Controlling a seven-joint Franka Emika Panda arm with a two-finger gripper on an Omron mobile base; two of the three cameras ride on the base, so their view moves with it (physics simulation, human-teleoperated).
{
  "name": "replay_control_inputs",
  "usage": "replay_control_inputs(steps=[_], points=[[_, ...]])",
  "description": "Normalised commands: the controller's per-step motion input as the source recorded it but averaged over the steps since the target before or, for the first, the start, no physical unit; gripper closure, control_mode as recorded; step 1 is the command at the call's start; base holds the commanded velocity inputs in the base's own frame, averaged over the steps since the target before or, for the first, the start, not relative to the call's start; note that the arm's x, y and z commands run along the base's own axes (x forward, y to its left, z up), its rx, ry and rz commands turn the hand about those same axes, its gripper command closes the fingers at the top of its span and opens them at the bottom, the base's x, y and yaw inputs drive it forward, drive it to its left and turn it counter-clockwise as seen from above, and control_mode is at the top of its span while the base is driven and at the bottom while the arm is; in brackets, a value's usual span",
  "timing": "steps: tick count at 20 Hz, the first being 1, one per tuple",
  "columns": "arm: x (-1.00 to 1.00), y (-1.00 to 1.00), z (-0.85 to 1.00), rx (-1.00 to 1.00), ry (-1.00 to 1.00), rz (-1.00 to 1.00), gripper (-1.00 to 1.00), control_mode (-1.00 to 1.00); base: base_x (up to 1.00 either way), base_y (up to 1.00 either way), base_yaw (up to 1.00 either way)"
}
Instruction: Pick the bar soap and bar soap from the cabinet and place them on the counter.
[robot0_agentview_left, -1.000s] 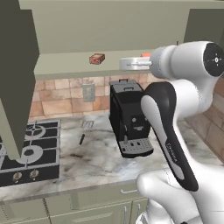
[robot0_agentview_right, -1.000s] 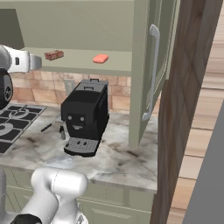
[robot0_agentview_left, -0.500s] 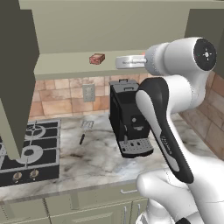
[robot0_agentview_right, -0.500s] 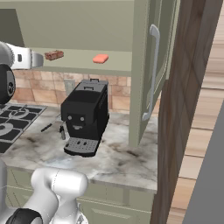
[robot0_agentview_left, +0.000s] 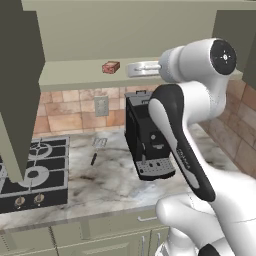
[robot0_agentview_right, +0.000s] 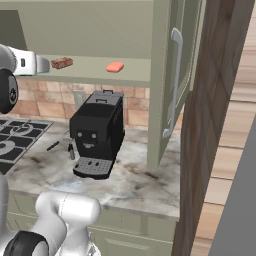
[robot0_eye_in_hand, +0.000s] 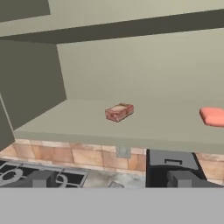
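Gripper (robot0_agentview_left: 131, 69) wide open, empty, level w/ cabinet (robot0_agentview_left: 75, 75) shelf. Brown soap (robot0_eye_in_hand: 119, 112) mid-shelf, red soap (robot0_eye_in_hand: 213, 116) to its right. Risk: low approach clips shelf edge, or shoves brown soap back

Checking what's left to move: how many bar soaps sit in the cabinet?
2. The boxy orange-brown bar soap lies mid-shelf in the cabinet; the coral-red bar soap lies apart from it, toward the open door. Nothing seems hidden.
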Motion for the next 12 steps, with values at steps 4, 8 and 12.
replay_control_inputs(steps=[4,8,12], points=[[0.19,0.1,-0.05,-0.02,0.0,0.0,-1.0,-1.0,0.0,0.0,0.0],[0.27,0.01,0.0,0.0,0.0,0.0,-1.0,-1.0,0.0,0.0,0.0],[0.25,0.0,0.0,0.0,0.0,0.0,-1.0,-1.0,0.0,0.0,0.0]])
